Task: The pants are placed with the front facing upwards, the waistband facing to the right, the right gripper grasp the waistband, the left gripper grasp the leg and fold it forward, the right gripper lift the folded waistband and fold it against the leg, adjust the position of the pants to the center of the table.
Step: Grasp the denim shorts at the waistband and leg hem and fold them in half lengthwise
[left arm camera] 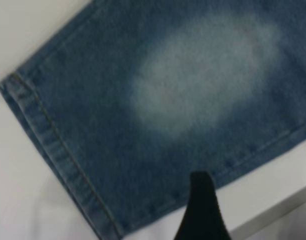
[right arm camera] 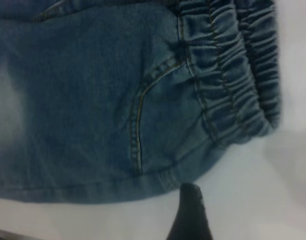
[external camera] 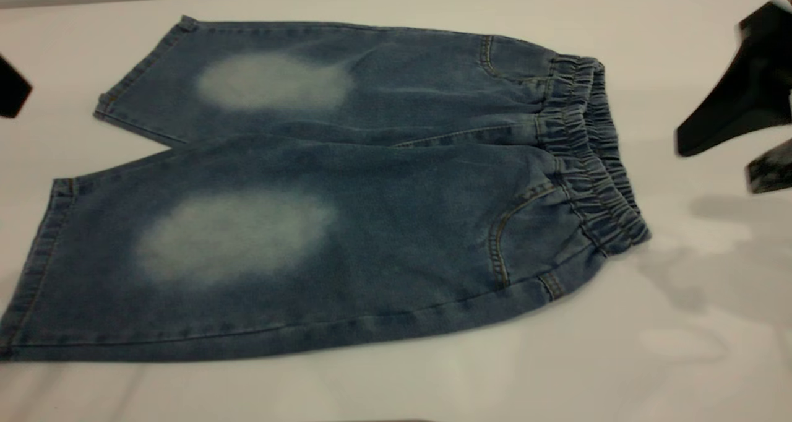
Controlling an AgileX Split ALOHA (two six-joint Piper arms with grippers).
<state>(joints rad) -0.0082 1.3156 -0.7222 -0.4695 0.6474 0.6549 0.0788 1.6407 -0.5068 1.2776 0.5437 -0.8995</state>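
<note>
Far left, at the edge of the exterior view: the left gripper, a black tip above the table, well apart from the far leg's hem and touching nothing; open or closed, cannot tell

In the left wrist view, one dark finger over the long edge of a leg, near the stitched hem, with a pale patch on the cloth beyond it

Next, the pants, spread flat and front up on the table, unfolded, legs to the left and slightly splayed. Near leg wider in the picture, its hem reaching the left border. A faded oval on each thigh: far one, near one. Tan curved pocket seam toward the top end of the near leg

Further right, the waistband, gathered and ruffled, lying flat on the table, gripped by nothing

Far right, the right gripper, black, raised above bare table, near the waistband but apart from it. Jaws parted with a clear gap, holding nothing. In the right wrist view, one dark finger over white table just beside the pants' side edge, close to the pocket seam and the end of the waistband
</note>
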